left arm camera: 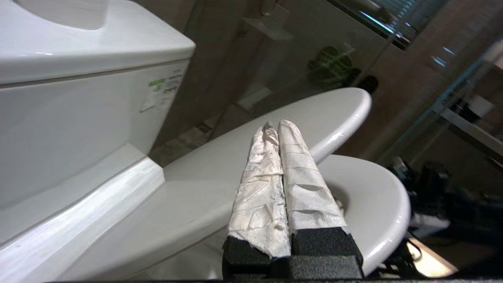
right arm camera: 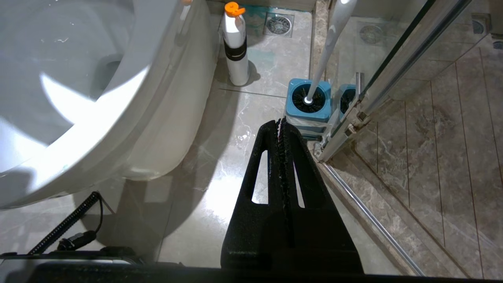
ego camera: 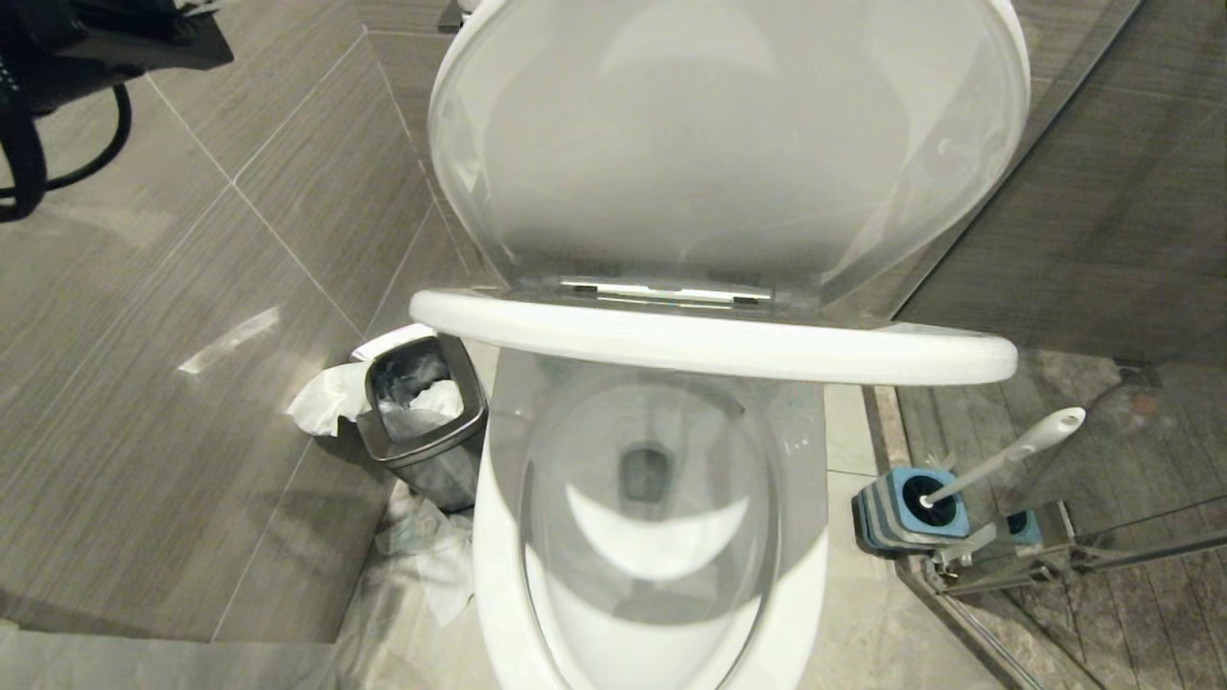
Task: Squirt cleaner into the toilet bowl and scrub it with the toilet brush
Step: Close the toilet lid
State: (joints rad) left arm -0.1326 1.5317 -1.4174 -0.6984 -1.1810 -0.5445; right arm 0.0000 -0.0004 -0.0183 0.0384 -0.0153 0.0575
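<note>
The toilet bowl (ego camera: pixel 498 565) is open, its lid (ego camera: pixel 729 144) up and its seat (ego camera: pixel 709 340) standing half raised above the rim. No cleaner shows on the white ceramic. The toilet brush (ego camera: pixel 1018 448) stands in its blue-topped holder (ego camera: pixel 911 513) on the floor to the right. My left gripper (left arm camera: pixel 274 125), its fingers wrapped in white paper, is shut with its tips by the raised lid (left arm camera: pixel 334 114); whether they touch it I cannot tell. My right gripper (right arm camera: pixel 279 121) is shut and empty, hanging over the floor just short of the holder (right arm camera: pixel 308 114).
A white bottle with an orange cap (right arm camera: pixel 235 47) stands by the toilet's base. A steel waste bin (ego camera: pixel 422 422) with tissue sits left of the bowl, with paper on the floor (ego camera: pixel 431 565). A glass shower door (right arm camera: pixel 393 59) runs close behind the holder.
</note>
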